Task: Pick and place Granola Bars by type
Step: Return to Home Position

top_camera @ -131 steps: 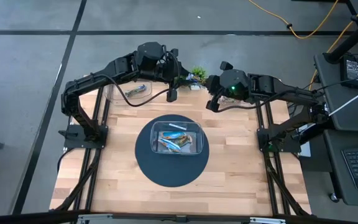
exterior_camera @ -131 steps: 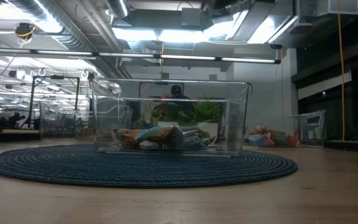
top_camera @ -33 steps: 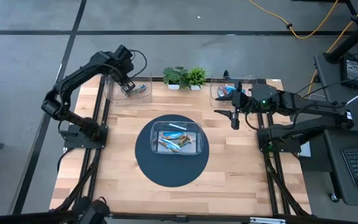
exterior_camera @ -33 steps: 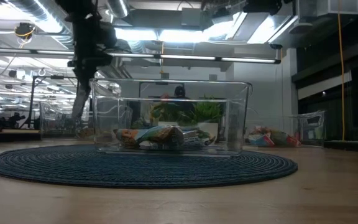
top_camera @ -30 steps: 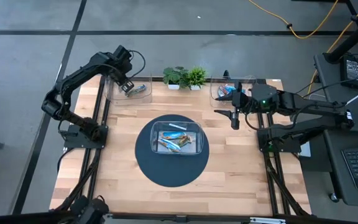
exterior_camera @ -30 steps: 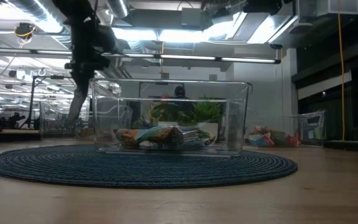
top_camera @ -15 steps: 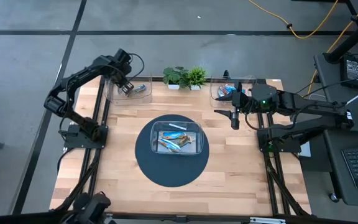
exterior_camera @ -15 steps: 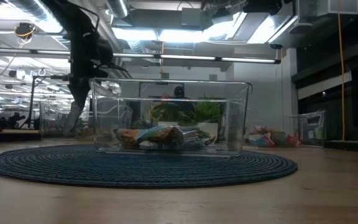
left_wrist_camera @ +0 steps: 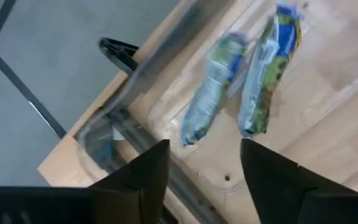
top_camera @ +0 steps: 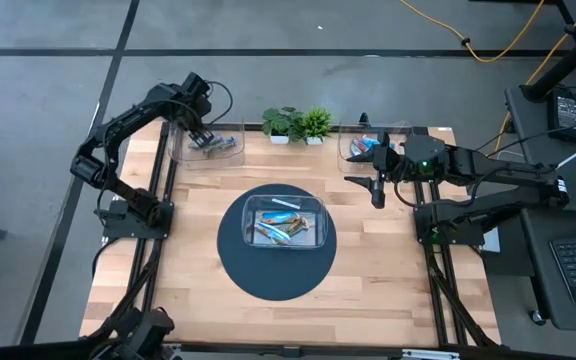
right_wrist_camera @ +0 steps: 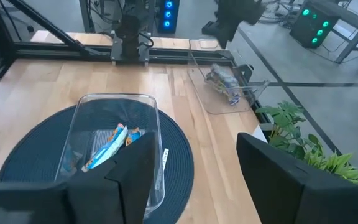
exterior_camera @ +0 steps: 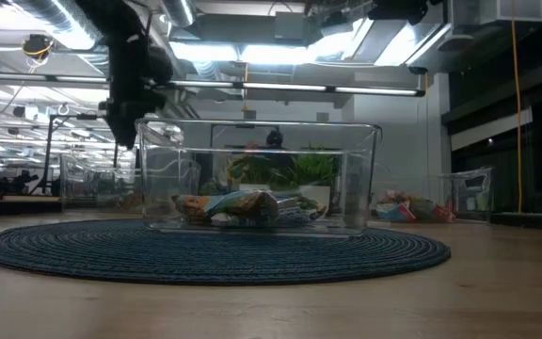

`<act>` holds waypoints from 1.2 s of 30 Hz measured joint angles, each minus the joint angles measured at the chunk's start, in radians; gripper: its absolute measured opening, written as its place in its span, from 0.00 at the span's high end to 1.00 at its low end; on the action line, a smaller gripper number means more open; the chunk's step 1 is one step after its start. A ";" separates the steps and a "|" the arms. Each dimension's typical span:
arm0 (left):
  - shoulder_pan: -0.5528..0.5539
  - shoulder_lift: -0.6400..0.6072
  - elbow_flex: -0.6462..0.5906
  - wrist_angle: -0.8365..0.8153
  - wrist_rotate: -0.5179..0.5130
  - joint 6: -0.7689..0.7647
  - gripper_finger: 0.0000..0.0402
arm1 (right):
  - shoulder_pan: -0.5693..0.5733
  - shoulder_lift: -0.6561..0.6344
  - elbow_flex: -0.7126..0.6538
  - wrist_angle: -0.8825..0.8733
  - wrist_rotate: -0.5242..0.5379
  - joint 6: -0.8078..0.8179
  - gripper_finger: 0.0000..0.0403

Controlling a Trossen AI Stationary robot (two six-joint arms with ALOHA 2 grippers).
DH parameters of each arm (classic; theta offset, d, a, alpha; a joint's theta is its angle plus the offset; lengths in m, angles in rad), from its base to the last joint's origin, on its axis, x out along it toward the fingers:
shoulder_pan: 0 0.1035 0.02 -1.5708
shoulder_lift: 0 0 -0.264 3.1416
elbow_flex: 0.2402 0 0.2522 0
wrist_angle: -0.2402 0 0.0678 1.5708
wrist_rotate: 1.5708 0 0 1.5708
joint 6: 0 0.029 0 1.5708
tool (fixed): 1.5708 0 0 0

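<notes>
Two blue-and-silver granola bars (left_wrist_camera: pixel 210 87) (left_wrist_camera: pixel 267 68) lie flat, side by side, on the floor of the clear far-left bin (top_camera: pixel 178 150). My left gripper (left_wrist_camera: pixel 204 146) hangs open just above them, touching neither; the high view places it over that bin (top_camera: pixel 200 138). More bars (top_camera: pixel 278 228) lie heaped in the clear centre bin (top_camera: pixel 320 205) on the round dark mat (top_camera: pixel 268 280). Multicoloured bars (exterior_camera: pixel 407 209) sit in the far-right bin (top_camera: pixel 353 148). My right gripper (top_camera: pixel 373 192) waits open in the air beside that bin, nothing between its fingers (right_wrist_camera: pixel 194 140).
Two small potted plants (top_camera: pixel 300 122) stand at the far edge between the two far bins. The near half of the wooden table (top_camera: pixel 288 320) holds only the mat. Black frame rails (top_camera: pixel 158 250) run along both table sides.
My left gripper has come down over the far-left bin. In the low view a pale bar hung below its fingers and dipped into the bin; now nothing hangs there, so it has let go. My right arm has moved a little.
</notes>
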State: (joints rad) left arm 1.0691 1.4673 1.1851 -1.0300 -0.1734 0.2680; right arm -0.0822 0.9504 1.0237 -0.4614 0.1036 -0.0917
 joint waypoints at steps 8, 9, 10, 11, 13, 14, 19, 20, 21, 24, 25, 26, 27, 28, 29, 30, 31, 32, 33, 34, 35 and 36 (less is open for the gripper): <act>-0.028 -0.008 0.233 -0.132 0.290 -0.081 0.49 | 0.000 0.000 0.000 0.000 0.000 -0.064 0.44; -0.043 -0.016 0.256 -0.124 0.381 -0.096 0.49 | 0.000 0.000 0.000 0.000 0.000 -0.069 0.44; -0.063 -0.027 0.277 -0.103 0.474 -0.113 0.50 | 0.000 0.000 0.000 0.000 0.000 -0.072 0.44; -0.089 -0.041 0.291 -0.064 0.565 -0.136 0.51 | 0.000 0.000 0.000 -0.001 0.000 -0.074 0.44; -0.162 -0.079 0.299 0.044 0.695 -0.199 0.53 | 0.000 0.000 0.000 0.000 0.000 -0.082 0.44; -0.209 -0.099 0.299 0.105 0.732 -0.231 0.54 | 0.000 0.000 0.000 -0.001 0.000 -0.096 0.44; -0.507 -0.160 0.299 0.424 0.724 -0.308 0.60 | -0.003 0.000 0.000 0.000 0.000 -0.142 0.44; -0.565 -0.163 0.299 0.475 0.723 -0.307 0.60 | -0.007 0.000 0.000 0.000 0.000 -0.150 0.44; -0.619 -0.163 0.298 0.523 0.715 -0.306 0.61 | -0.012 0.000 0.000 0.000 0.000 -0.155 0.44; -0.761 -0.163 0.257 0.664 0.608 -0.321 0.64 | -0.025 0.000 0.000 0.000 0.000 -0.177 0.44; -0.796 -0.163 0.230 0.711 0.571 -0.338 0.65 | -0.030 0.000 0.000 0.001 0.000 -0.184 0.44; -0.827 -0.162 0.201 0.750 0.541 -0.357 0.65 | -0.035 0.000 0.000 0.001 0.000 -0.194 0.44; -0.850 -0.163 0.166 0.795 0.526 -0.380 0.66 | -0.039 0.000 0.000 0.001 0.000 -0.200 0.44; -0.868 -0.165 0.129 0.838 0.511 -0.404 0.67 | -0.042 0.000 0.000 0.002 0.000 -0.203 0.44; -0.883 -0.167 0.092 0.880 0.497 -0.426 0.68 | -0.045 0.000 0.000 0.003 0.000 -0.205 0.44; -0.895 -0.171 0.052 0.918 0.486 -0.449 0.70 | -0.049 0.000 0.000 0.004 0.000 -0.206 0.44; -0.903 -0.177 0.010 0.949 0.485 -0.471 0.71 | -0.053 0.000 0.000 0.006 0.000 -0.206 0.44; -0.907 -0.181 -0.029 0.978 0.486 -0.490 0.73 | -0.056 0.000 0.000 0.007 0.000 -0.207 0.44; -0.909 -0.188 -0.068 1.016 0.486 -0.504 0.75 | -0.060 0.000 0.000 0.008 0.000 -0.208 0.44; -0.909 -0.199 -0.107 1.038 0.488 -0.518 0.77 | -0.064 0.000 0.000 0.008 0.000 -0.208 0.44; -0.909 -0.213 -0.142 1.062 0.489 -0.521 0.80 | -0.067 0.000 0.000 0.008 0.000 -0.208 0.44; -0.909 -0.230 -0.177 1.080 0.489 -0.521 0.82 | -0.070 0.000 0.000 0.008 0.000 -0.208 0.44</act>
State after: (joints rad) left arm 0.1596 1.2374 1.0084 0.0502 0.3153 -0.2528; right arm -0.1527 0.9508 1.0237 -0.4530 0.1036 -0.2997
